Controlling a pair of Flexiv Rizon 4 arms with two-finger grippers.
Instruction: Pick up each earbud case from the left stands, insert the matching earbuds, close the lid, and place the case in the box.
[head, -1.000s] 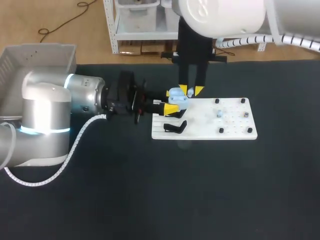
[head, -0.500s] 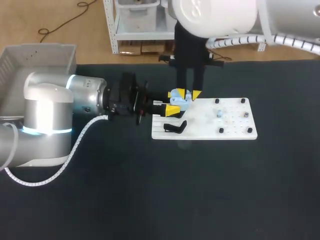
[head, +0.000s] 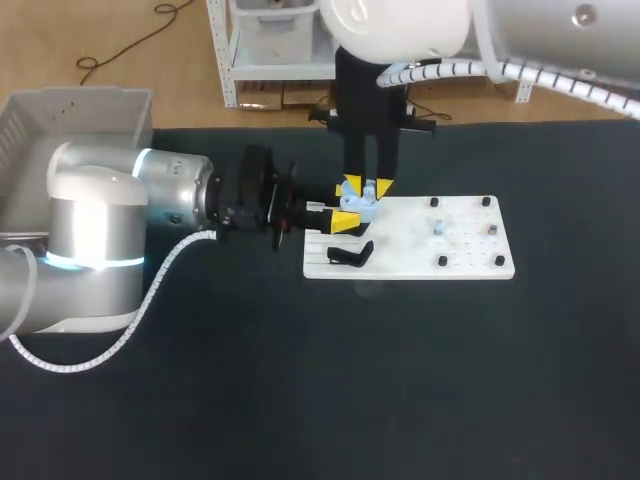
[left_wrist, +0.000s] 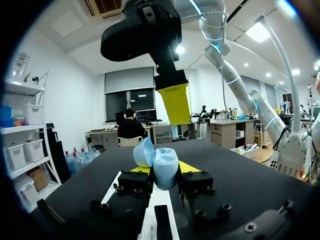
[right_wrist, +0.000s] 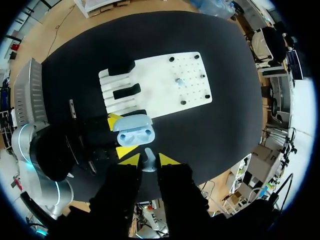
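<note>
A light blue earbud case (head: 358, 206) with its lid up is held over the left end of the white board (head: 470, 255), and my left gripper (head: 345, 215) is shut on it from the side. In the left wrist view the case (left_wrist: 166, 167) sits between the fingers, its lid (left_wrist: 143, 152) tilted back. My right gripper (head: 367, 187) hangs straight above the case, shut on a small pale earbud (right_wrist: 148, 154). Looking down from the right wrist, the open case (right_wrist: 135, 131) shows two sockets just ahead of that gripper (right_wrist: 149, 160).
Three black stands sit on the board's slotted left end. A small pale earbud part (head: 440, 227) and several black pegs stand on the board's right half. A grey bin (head: 60, 125) is at the table's far left.
My right arm has shifted left, bringing its gripper and the earbud from beside the case to directly over it. The left gripper moved slightly right with the case, then held still.
</note>
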